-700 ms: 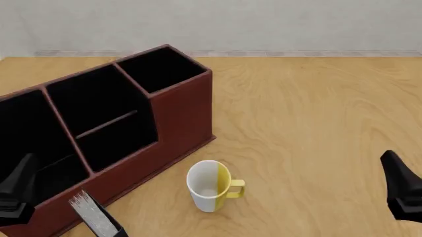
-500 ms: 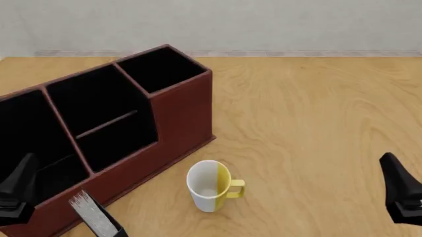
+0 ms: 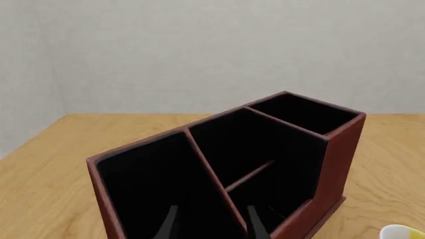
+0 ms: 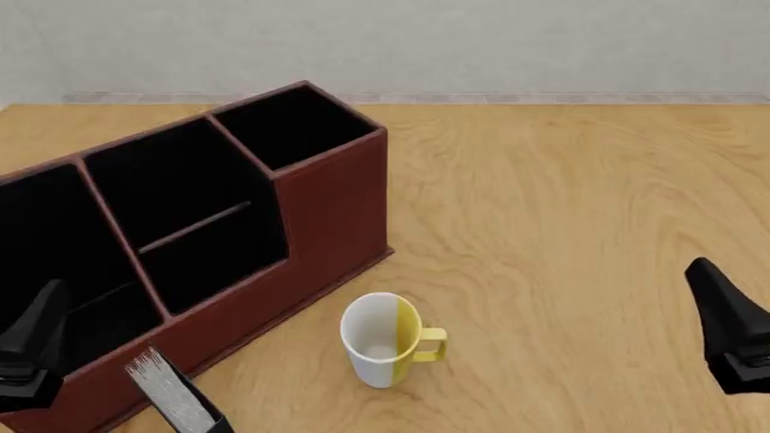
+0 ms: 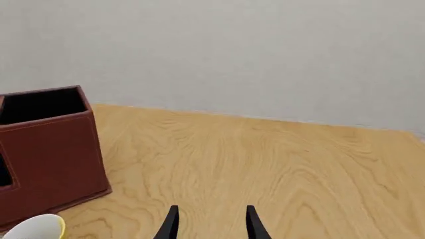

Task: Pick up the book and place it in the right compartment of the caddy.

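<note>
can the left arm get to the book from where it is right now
Probably yes. The book stands just beside the left gripper, in front of the caddy, with nothing between them; the mug is farther off on the other side.

In the front view the book (image 4: 178, 404) is cut by the lower edge, so only its speckled end shows. The caddy (image 4: 325, 203) runs out at the left edge. The mug (image 3: 401, 232) is mostly cropped in both wrist views.

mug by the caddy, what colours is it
The mug is white with a yellow half and handle; front view shows it best.
</note>
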